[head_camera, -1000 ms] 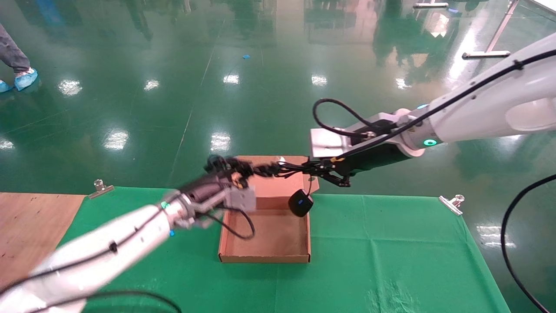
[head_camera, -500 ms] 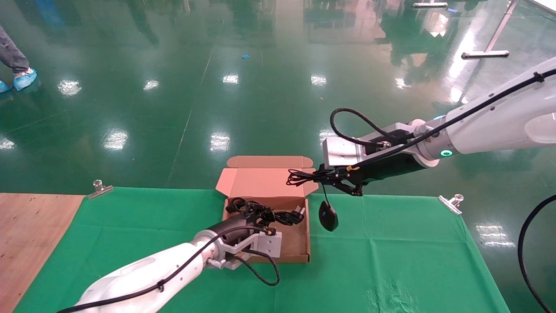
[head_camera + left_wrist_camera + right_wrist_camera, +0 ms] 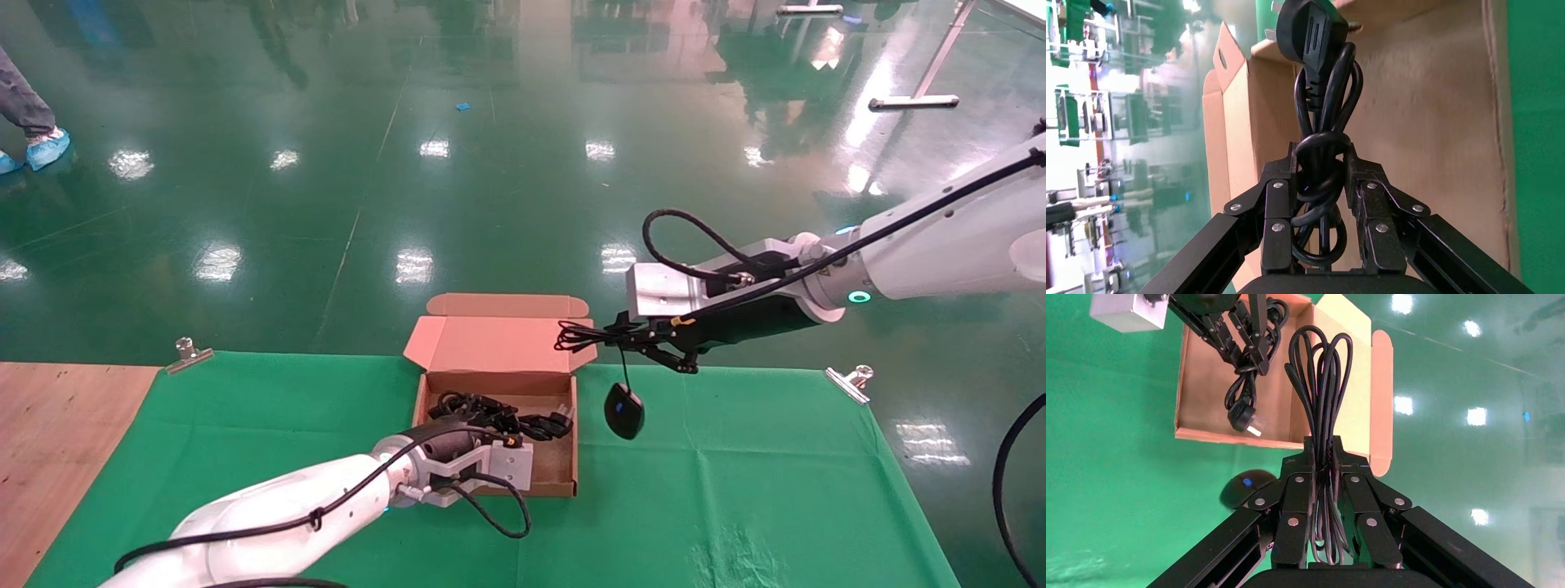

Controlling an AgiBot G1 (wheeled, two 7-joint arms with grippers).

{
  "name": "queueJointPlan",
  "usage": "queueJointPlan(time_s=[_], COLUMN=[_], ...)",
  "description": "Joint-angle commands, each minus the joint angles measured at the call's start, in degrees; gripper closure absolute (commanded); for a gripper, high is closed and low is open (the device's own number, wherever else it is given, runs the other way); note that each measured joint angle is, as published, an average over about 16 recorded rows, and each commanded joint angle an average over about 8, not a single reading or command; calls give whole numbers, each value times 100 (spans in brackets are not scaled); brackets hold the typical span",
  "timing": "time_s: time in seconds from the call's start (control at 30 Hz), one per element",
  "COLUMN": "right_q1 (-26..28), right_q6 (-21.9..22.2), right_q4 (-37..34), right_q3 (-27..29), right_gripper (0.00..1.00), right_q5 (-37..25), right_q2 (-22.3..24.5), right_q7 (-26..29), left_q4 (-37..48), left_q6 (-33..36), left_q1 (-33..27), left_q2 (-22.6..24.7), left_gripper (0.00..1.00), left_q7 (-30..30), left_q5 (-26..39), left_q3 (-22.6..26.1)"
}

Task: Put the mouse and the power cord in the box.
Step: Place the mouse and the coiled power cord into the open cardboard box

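Left claw (image 3: 1321, 202) grips power cord (image 3: 1324, 116), hiding box (image 3: 564, 482) floor.

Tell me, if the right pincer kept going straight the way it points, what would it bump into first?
Probably the box's open lid. The right pincer, clamped on the mouse's bundled cable, points toward it, but depth is unclear, so it might pass just above.

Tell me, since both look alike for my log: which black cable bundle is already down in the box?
The power cord, the thicker bundle with the plug, held by the left gripper inside the box. The mouse hangs outside from its thin cable in the right gripper.
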Motion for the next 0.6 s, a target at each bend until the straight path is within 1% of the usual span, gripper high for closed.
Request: queueJointPlan(time_s=[0.03, 0.27, 0.37, 0.47, 0.6], right_q1=[-6, -14, -2, 29, 95], right_q6=[3, -19, -36, -51, -50], right_q4=[-30, -112, -130, -130, -111], right_q3=[4, 26, 34, 39, 38], right_gripper=[100, 100, 100, 100, 100], right_q5=[6, 45, 60, 71, 74], right_q2=[4, 7, -10, -54, -160], right_q7=[-27, -98, -106, -94, -48], left_q4=[50, 198, 231, 162, -153], left_q6=[60, -38, 58, 385, 1304], left_q1=[-68, -153, -203, -275, -403], left_q2=[-7, -11, -42, -215, -747], left_gripper=[0, 0, 0, 0, 0], left_q7=[24, 265, 330, 363, 491], left_q5=[-188, -637, -869, -1280, -1997], left_q3=[109, 356, 424, 342, 83])
